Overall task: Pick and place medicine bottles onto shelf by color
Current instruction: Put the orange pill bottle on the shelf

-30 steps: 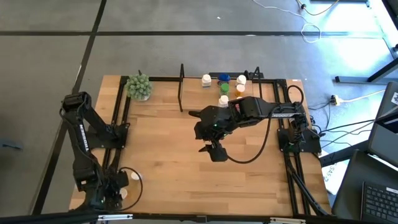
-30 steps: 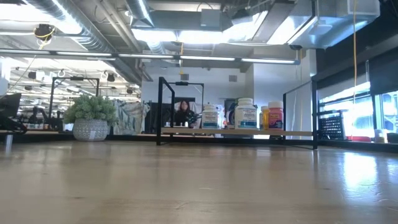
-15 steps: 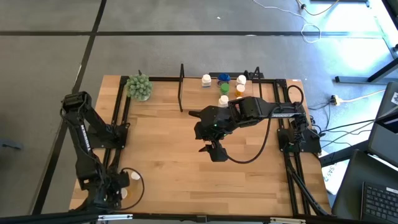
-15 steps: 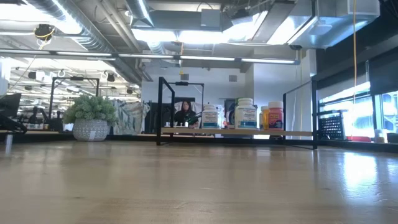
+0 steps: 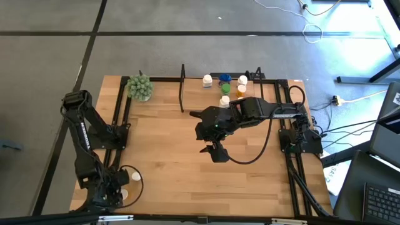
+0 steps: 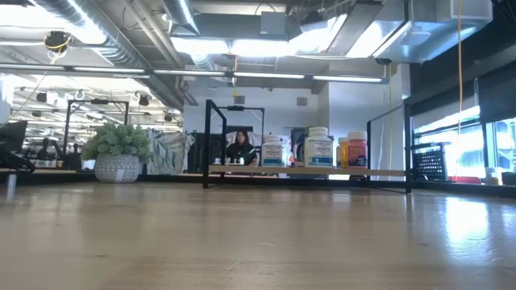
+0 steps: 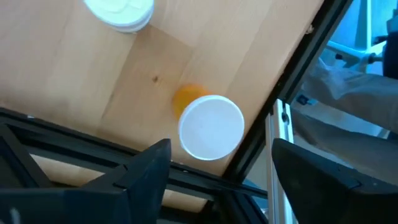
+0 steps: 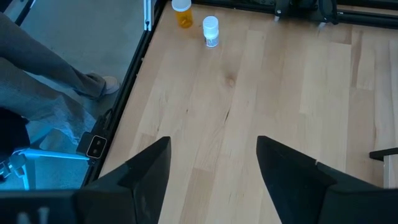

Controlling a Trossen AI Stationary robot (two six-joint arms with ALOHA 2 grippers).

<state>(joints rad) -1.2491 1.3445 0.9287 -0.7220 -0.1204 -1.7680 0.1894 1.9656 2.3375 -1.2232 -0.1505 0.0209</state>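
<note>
My left gripper is open at the table's near left corner, above an orange bottle that stands upright on the table; its fingers touch nothing. A white bottle stands close by and also shows in the high view. My right gripper is open and empty over the table's middle. The shelf stands at the far edge with several bottles on it: white, blue, green and orange. The low view shows the shelf board.
A green plant ball in a pot stands at the far left, beside the shelf. Black metal frame rails run along the table's left and right sides. A person sits in the room beyond the shelf.
</note>
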